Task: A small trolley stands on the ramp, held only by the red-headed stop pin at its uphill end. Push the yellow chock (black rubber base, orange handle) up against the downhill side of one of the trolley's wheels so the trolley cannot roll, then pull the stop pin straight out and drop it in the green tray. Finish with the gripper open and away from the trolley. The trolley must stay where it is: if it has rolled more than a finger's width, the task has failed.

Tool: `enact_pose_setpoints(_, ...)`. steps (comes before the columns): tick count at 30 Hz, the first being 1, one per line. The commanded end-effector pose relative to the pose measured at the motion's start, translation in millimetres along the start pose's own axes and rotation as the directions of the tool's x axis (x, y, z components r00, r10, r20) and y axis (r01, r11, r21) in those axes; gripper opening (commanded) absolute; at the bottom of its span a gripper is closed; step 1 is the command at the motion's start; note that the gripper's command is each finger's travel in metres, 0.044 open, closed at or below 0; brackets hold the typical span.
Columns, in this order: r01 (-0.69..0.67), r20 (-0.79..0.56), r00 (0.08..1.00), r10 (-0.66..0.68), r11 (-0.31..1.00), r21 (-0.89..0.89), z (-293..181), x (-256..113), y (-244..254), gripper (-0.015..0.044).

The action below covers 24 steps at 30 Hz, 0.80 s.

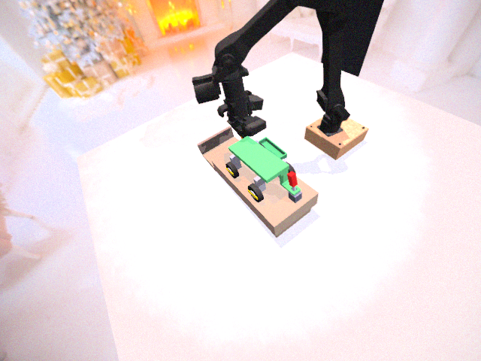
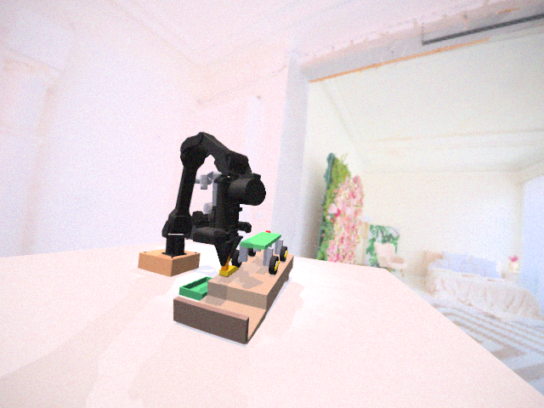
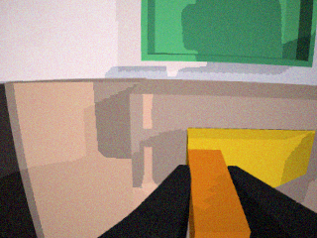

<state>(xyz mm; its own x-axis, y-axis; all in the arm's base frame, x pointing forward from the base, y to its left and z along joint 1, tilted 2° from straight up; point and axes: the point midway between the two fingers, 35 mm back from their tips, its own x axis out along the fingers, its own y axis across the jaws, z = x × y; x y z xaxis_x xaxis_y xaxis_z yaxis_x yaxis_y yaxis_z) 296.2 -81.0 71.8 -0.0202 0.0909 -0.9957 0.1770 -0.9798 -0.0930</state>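
Observation:
My gripper (image 1: pixel 241 136) (image 2: pixel 225 262) (image 3: pixel 206 176) is shut on the orange handle of the yellow chock (image 2: pixel 228 271) (image 3: pixel 243 161). The chock is low over or on the ramp (image 1: pixel 271 211) (image 2: pixel 239 291) (image 3: pixel 50 124), just downhill of the trolley's tray-side lower wheel (image 2: pixel 236 258). Whether it touches the ramp or the wheel I cannot tell; its black base is hidden. The green trolley (image 1: pixel 258 157) (image 2: pixel 261 240) stands on the ramp. The red-headed stop pin (image 1: pixel 291 179) (image 2: pixel 267 231) stands upright at its uphill end. The green tray (image 1: pixel 286 156) (image 2: pixel 190 293) (image 3: pixel 223 59) lies beside the ramp.
A raised end wall (image 1: pixel 216 141) (image 2: pixel 211 318) closes the ramp's low end. The arm's wooden base block (image 1: pixel 334 144) (image 2: pixel 169 264) stands beyond the tray. The trolley's deck is close beside my gripper.

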Motion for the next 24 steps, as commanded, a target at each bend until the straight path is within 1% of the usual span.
enact_pose_setpoints(1,0.008,0.003,1.0,-0.008,1.0,0.003,0.6,0.2,-5.0,0.0)
enact_pose_setpoints(8,0.008,0.003,1.0,-0.008,1.0,0.003,-0.2,-0.4,-10.7,0.0)
enact_pose_setpoints(17,-0.001,0.0,1.0,0.001,1.0,0.001,-1.0,-0.8,-6.0,0.0)
enact_pose_setpoints(24,-0.001,0.0,1.0,0.001,1.0,0.001,-1.0,-0.8,-6.0,0.0184)
